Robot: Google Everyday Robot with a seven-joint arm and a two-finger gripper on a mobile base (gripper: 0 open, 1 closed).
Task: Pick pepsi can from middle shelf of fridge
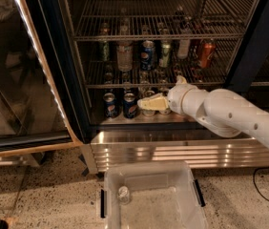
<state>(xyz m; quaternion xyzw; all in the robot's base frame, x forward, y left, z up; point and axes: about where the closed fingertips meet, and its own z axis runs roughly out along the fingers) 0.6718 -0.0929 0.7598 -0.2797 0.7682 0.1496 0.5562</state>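
Low in the fridge (71, 80), the gripper (150, 103) is held level at the end of the white arm (230, 114), pointing left just above the shiny steel ledge (139, 121). How wide it stands is not to be made out from this angle, and nothing can be seen held in it. Two dark-blue cans (129, 105) are stood on that ledge just to the left of its tip, near it but seemingly not touched.

The pepsi can (148, 55) is found one level higher, upright on the middle shelf (101, 78), well above the gripper and apart from it. It is flanked by a clear bottle (124, 56) on its left and a green-and-white can (165, 55) on its right. Further right on the same rack an orange-red can (205, 54) is stood.

The glass door (15, 70) is swung wide to the left. Below the ribbed steel base (172, 150), a clear plastic bin (191, 194) is set on the speckled floor (44, 190), with one small round object (123, 192) lying in it.
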